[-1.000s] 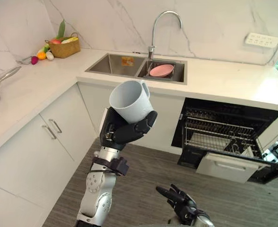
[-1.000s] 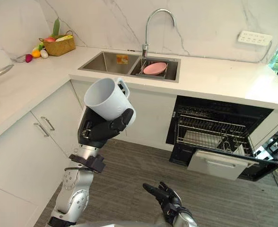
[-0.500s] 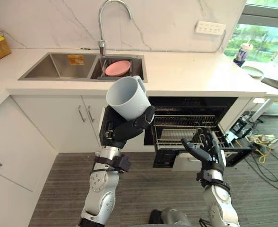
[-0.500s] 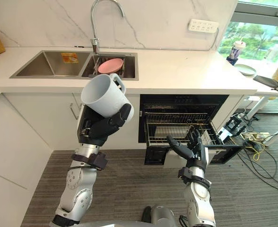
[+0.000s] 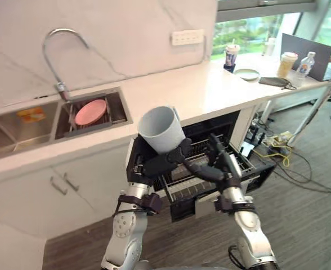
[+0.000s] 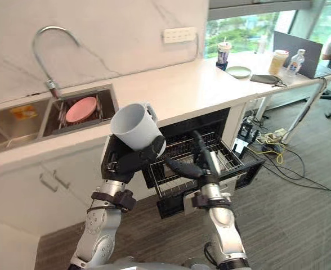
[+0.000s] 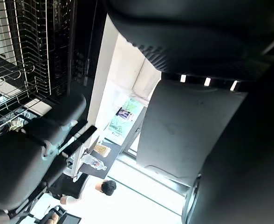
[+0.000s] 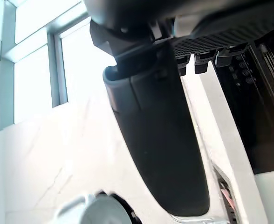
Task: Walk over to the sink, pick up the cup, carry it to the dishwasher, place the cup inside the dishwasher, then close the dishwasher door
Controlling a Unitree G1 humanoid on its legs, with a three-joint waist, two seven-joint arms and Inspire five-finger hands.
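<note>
Your left robot hand (image 5: 157, 163) is gripping the white cup (image 5: 161, 130), holding it tilted in front of the open dishwasher (image 5: 219, 125). Your right robot hand (image 5: 208, 166) is hovering beside it, fingers loosely straight, holding nothing. Behind them, a white kitchen countertop (image 5: 182, 93) is carrying a sink (image 5: 19, 121) with a pink plate (image 5: 90, 112). Grey plank floor (image 5: 317, 208) is running off to the right.

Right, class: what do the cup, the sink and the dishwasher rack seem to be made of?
Cup: likely glazed ceramic, pale, smooth, thick-walled; plastic is possible. Sink: brushed stainless steel, dull grey sheen. Dishwasher rack: thin metal wire, seen as an open grid.
</note>
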